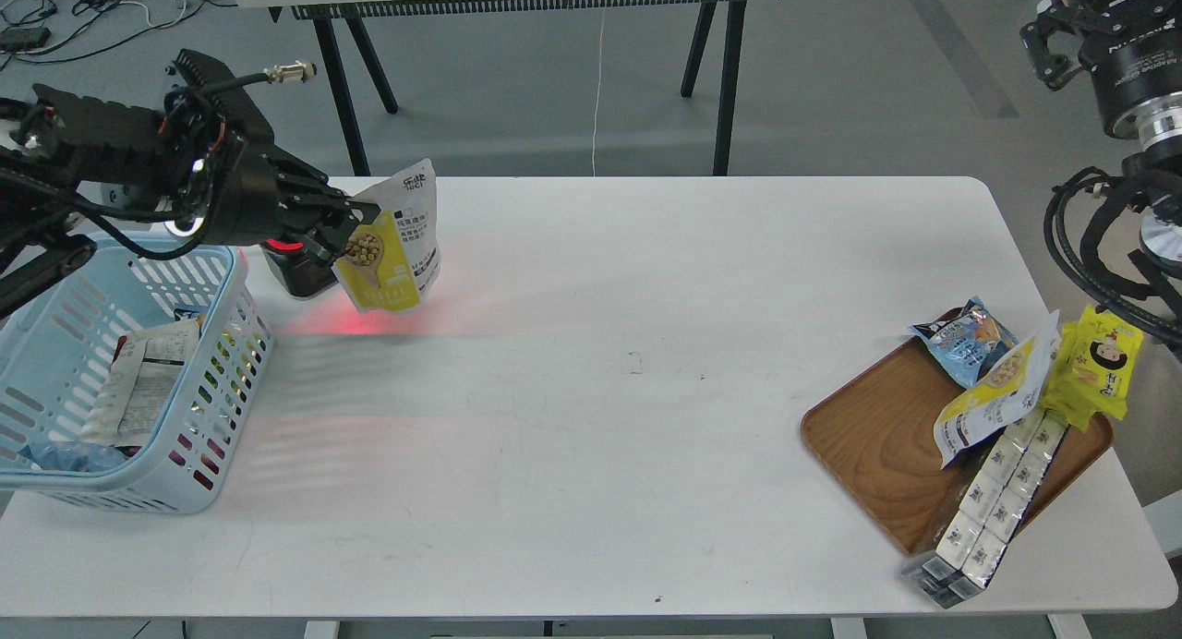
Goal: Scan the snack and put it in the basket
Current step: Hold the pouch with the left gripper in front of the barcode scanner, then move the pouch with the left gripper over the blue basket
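Note:
My left gripper (349, 235) is shut on the snack (395, 251), a foil pouch with a yellow lower part, a white top with black text and a picture of beige nuts. It hangs upright above the white table, in front of a small black scanner (294, 271) that casts red light on the table. The light blue basket (214, 408) with slotted sides stands at the left edge, below my left arm, with a few packets inside. My right arm is at the far upper right, and the dark end of its gripper (1062, 43) shows no separate fingers.
A brown wooden tray (873, 440) at the right front holds a second yellow-and-white nut pouch (993, 391), a small blue snack bag (965, 342), a bright yellow packet with a cartoon face (1103, 362) and a long white pack (983, 510). Another table stands behind.

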Tool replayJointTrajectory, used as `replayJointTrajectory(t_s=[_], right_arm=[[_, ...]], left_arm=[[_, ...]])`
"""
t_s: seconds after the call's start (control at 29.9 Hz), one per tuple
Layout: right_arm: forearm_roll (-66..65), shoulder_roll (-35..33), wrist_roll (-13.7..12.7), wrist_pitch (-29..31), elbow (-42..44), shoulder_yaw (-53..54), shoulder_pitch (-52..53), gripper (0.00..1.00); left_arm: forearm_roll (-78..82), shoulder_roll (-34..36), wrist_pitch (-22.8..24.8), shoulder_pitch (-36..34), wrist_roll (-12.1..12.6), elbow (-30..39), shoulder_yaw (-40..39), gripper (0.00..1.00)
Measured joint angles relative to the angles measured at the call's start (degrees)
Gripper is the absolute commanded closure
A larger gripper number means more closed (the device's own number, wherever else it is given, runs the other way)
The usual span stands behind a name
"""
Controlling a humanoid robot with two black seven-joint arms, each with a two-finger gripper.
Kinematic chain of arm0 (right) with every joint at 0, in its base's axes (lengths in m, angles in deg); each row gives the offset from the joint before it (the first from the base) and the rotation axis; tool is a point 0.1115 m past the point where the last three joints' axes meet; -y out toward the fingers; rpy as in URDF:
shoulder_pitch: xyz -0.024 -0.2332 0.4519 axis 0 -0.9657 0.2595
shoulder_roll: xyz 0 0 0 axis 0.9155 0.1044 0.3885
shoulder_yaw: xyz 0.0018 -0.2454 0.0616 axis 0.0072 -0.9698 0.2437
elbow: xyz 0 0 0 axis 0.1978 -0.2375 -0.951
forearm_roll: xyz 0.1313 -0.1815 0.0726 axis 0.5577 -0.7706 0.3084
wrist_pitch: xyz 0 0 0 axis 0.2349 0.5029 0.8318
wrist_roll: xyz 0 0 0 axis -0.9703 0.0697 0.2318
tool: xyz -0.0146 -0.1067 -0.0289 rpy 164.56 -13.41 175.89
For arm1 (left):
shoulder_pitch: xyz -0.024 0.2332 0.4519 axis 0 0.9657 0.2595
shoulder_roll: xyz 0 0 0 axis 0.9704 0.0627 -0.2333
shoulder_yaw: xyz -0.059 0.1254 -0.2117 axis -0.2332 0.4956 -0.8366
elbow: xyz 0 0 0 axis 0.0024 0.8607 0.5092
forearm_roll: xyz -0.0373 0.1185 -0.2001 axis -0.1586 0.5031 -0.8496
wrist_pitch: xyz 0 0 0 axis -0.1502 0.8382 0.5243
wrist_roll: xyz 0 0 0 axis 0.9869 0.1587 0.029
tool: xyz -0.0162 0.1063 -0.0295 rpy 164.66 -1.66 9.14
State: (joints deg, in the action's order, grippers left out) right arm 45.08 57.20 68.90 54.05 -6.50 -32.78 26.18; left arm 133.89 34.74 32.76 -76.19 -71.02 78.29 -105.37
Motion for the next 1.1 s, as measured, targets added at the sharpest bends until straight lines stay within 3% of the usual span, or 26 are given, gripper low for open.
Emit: replayJointTrajectory(t_s=[0.64, 1.1], right_arm=[[0.00, -0.27, 0.00, 0.00, 0.11, 0.00, -0.06, 0.01], [0.00, -0.39, 0.00, 0.27, 0.65, -0.01, -0.23, 0.01]], left_arm=[[0.00, 0.09, 1.06, 0.34, 0.00, 2.38, -4.01, 1.00], [-0.48, 15.03, 1.06, 0.22, 0.00, 4.21, -5.99, 1.00]])
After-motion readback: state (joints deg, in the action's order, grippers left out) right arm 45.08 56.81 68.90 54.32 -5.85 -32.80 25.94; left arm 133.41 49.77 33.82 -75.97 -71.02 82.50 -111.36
